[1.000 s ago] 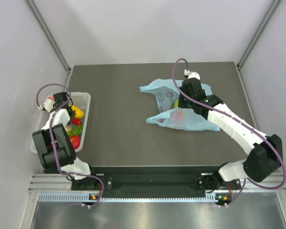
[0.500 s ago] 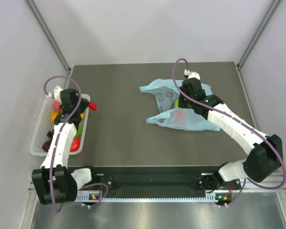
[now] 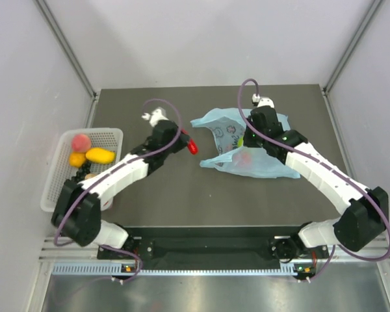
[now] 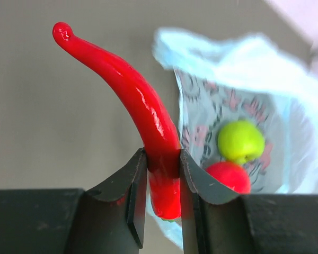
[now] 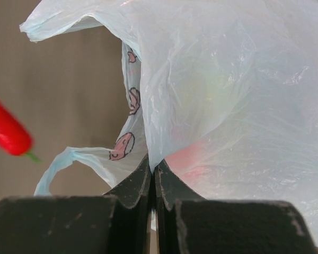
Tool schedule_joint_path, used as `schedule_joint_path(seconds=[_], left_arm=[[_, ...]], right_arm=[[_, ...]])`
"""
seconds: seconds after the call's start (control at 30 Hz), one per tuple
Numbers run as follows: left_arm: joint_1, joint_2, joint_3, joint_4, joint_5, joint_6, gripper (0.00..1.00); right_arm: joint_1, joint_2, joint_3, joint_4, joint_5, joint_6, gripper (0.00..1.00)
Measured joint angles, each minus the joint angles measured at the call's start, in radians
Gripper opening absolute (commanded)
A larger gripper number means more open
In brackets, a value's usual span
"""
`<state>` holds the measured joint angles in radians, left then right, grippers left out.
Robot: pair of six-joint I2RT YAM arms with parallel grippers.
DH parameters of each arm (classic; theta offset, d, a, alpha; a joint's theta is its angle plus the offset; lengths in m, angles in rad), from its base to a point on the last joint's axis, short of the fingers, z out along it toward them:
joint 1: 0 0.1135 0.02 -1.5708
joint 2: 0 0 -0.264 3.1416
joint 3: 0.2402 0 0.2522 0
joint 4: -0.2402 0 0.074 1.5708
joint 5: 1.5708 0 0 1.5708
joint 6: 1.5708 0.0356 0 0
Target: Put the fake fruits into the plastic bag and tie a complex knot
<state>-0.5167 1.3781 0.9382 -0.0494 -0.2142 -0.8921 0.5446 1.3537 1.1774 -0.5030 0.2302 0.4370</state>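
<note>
My left gripper (image 3: 185, 139) is shut on a long curved red chili pepper (image 4: 132, 95), held in the air just left of the plastic bag (image 3: 211, 122). In the left wrist view the bag's mouth gapes beyond the chili, with a green apple (image 4: 240, 141) and a red apple (image 4: 229, 177) inside. My right gripper (image 5: 152, 172) is shut on a fold of the plastic bag (image 5: 228, 79) and holds its upper edge up. A pink-red fruit shows faintly through the film. The chili (image 5: 8, 131) appears at the left of the right wrist view.
A white mesh basket (image 3: 114, 132) stands at the table's left edge, holding a pink peach (image 3: 82, 141), a yellow mango (image 3: 101, 155) and an orange (image 3: 77, 158). One loop handle (image 5: 69, 159) of the bag lies on the dark tabletop near the chili. Grey walls close in the table.
My left arm has swung from the basket rightwards across the table, carrying the red chili up to the bag's mouth. The right arm has stayed put, still gripping the bag.
</note>
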Motion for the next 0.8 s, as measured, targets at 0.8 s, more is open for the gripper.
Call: schedule_joint_path(seconds=[0.8], left_arm=[[-0.351,0.673,0.459,0.225,0.071,0.019,0.17]], right_arm=[[-0.004,-0.032,0.0,-0.015,-0.013,-0.01,0.0]])
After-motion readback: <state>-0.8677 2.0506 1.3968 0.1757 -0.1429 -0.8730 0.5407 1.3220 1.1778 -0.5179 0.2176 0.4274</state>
